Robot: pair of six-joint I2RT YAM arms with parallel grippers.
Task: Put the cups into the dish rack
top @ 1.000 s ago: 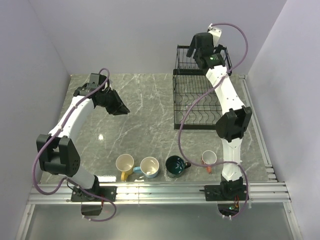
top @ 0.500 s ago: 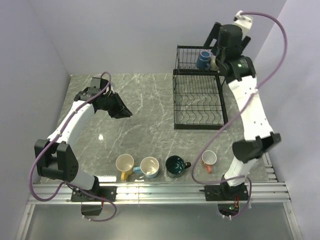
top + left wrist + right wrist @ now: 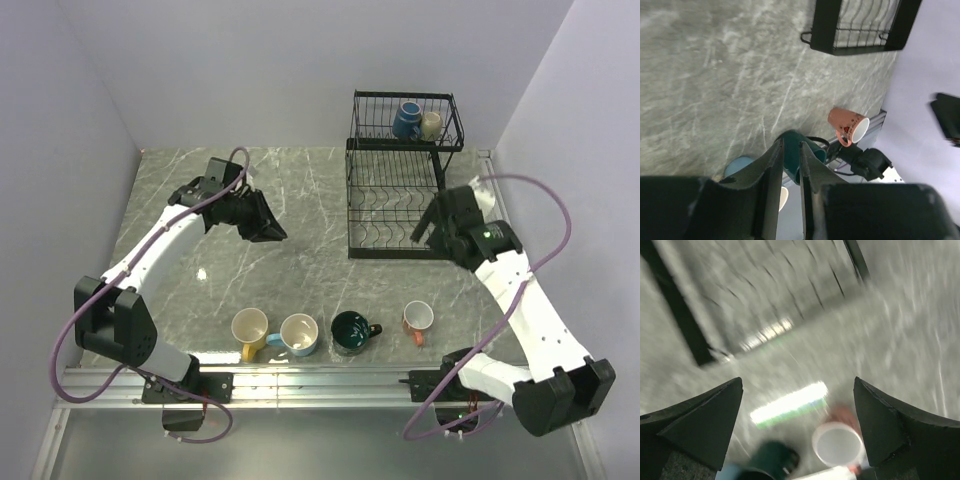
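The left gripper [image 3: 790, 146] is closed to a narrow gap, empty. The right gripper [image 3: 798, 382] is spread wide, empty. A navy cup [image 3: 407, 119] and an apparently olive-grey cup [image 3: 431, 124] sit in the dish rack [image 3: 352, 200] upper basket.

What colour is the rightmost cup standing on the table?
The cup is orange-pink, white inside; clearest in the left wrist view.
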